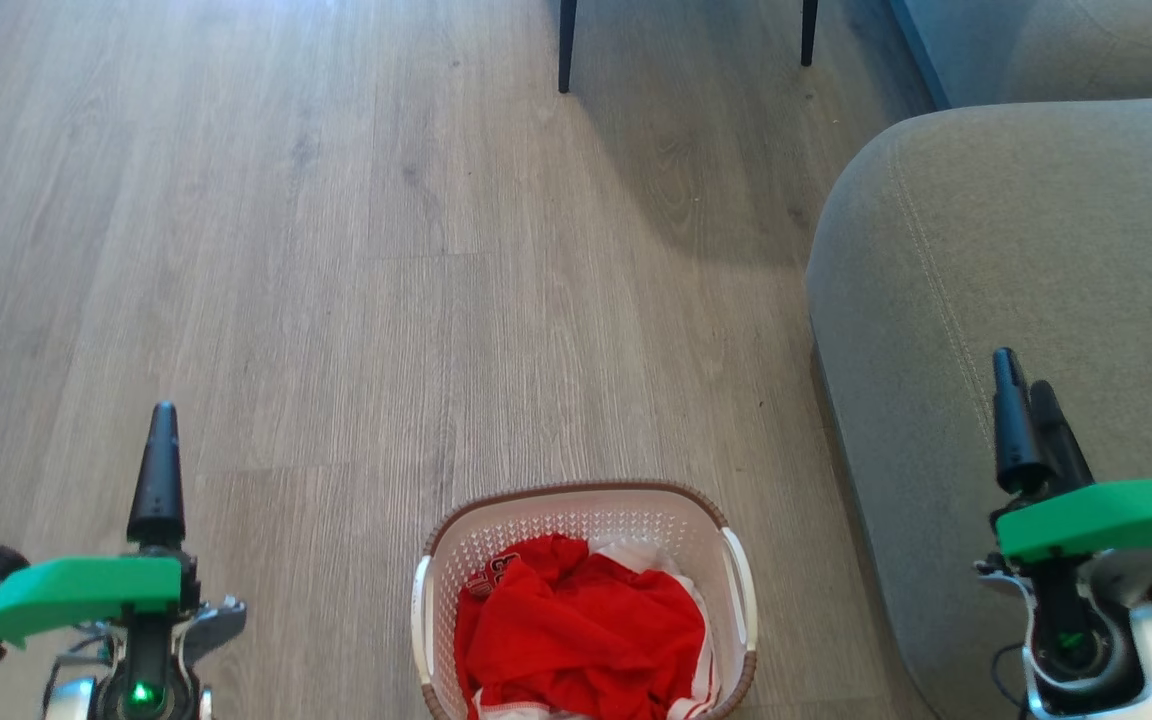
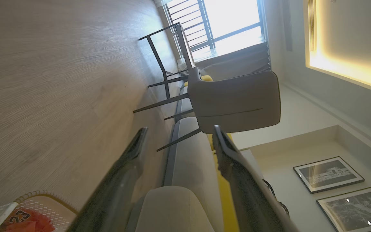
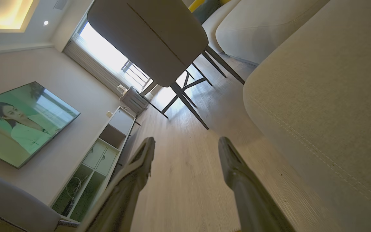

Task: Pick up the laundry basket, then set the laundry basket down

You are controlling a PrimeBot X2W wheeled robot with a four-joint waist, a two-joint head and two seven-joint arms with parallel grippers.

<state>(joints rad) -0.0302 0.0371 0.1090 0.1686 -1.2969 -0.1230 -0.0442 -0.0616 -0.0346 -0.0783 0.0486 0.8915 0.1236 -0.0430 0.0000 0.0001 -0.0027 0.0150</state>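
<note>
Two tools to report, both with fingers spread wide and clamped on nothing. At the lower left of the head view, the left tool [image 1: 158,430], turned edge-on so that its fingers overlap into one dark spike pointing up the frame. Plainly apart in the left wrist view, with open space between the fingers. At the lower right of the head view, the right tool [image 1: 1024,385], seen against the grey sofa [image 1: 1016,250]. Likewise parted in the right wrist view, with bare floor [image 3: 185,193] between the fingers and the sofa off to one side.

Between the two tools, at the bottom centre of the head view, the laundry basket [image 1: 576,522], upright on the wooden floor and cut by the frame's lower edge. Well apart from the left tool and well apart from the right tool; touched by neither. Near the sofa, with a strip of floor between. Heaped inside with a crumpled red garment [image 1: 576,620] over some white cloth [image 1: 636,555]. Glimpsed again in the bottom left corner of the left wrist view, off to the side of that tool's fingers, not between them. At the top edge of the head view, two dark chair legs [image 1: 566,45].
</note>
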